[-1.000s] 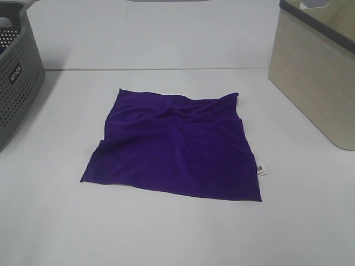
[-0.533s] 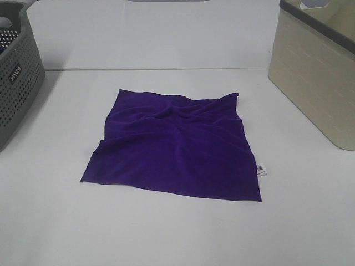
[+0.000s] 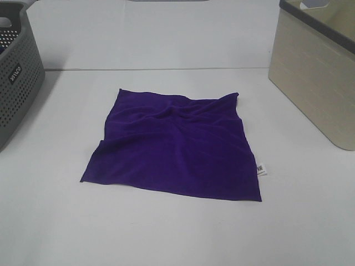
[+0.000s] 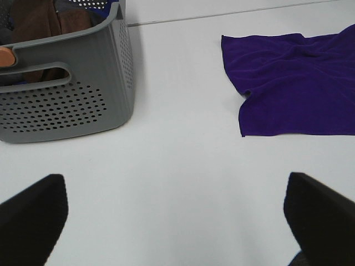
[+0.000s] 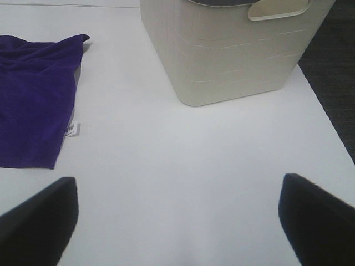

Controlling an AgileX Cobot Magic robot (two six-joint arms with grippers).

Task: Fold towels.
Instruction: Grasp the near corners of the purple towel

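Observation:
A deep purple towel [image 3: 175, 144] lies spread flat and slightly wrinkled on the white table, with a small white tag [image 3: 260, 169] on its right edge. It also shows in the left wrist view [image 4: 294, 83] and in the right wrist view [image 5: 30, 94]. My left gripper [image 4: 177, 216] is open and empty, hovering over bare table between the grey basket and the towel. My right gripper [image 5: 177, 216] is open and empty, over bare table between the towel and the beige basket. Neither gripper shows in the exterior high view.
A grey perforated basket [image 3: 16, 83] stands at the left, holding brown cloth [image 4: 44, 22]. A beige basket [image 3: 316, 72] stands at the right, also in the right wrist view [image 5: 233, 50]. The table's right edge [image 5: 327, 111] lies just past it.

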